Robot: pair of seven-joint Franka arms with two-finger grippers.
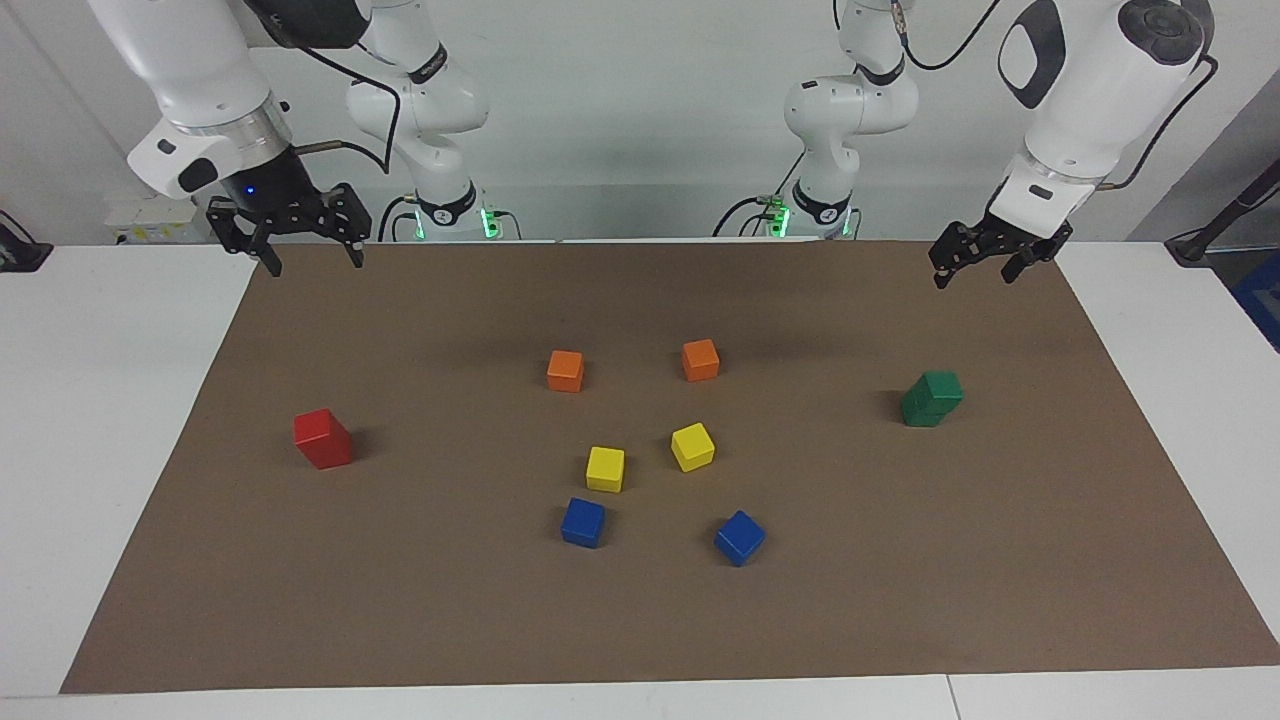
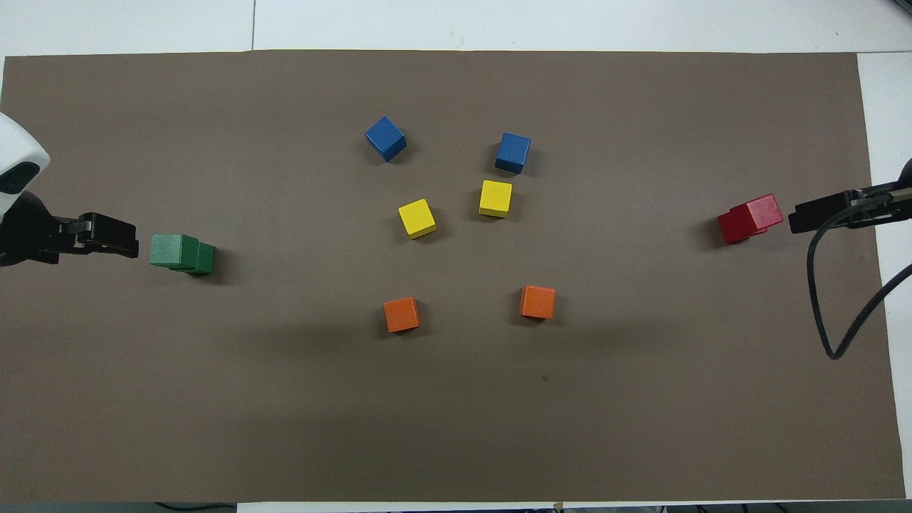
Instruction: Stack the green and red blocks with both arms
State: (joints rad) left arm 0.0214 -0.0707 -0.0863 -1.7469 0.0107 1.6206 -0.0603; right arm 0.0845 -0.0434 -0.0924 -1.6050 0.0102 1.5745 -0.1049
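Note:
Two green blocks point(image 1: 931, 398) point(image 2: 182, 254) stand one on the other toward the left arm's end of the brown mat point(image 1: 900, 600), the top one slightly offset. Two red blocks point(image 1: 322, 438) point(image 2: 749, 218) are stacked the same way toward the right arm's end. My left gripper point(image 1: 972, 275) point(image 2: 107, 236) hangs open and empty in the air high above the green stack. My right gripper point(image 1: 314, 262) point(image 2: 819, 214) hangs open and empty high above the red stack.
In the mat's middle lie two orange cubes point(image 1: 565, 370) point(image 1: 700, 359), two yellow cubes point(image 1: 605, 468) point(image 1: 692, 446) farther from the robots, and two blue cubes point(image 1: 583, 522) point(image 1: 739, 537) farthest out. A black cable point(image 2: 826, 299) loops from the right arm.

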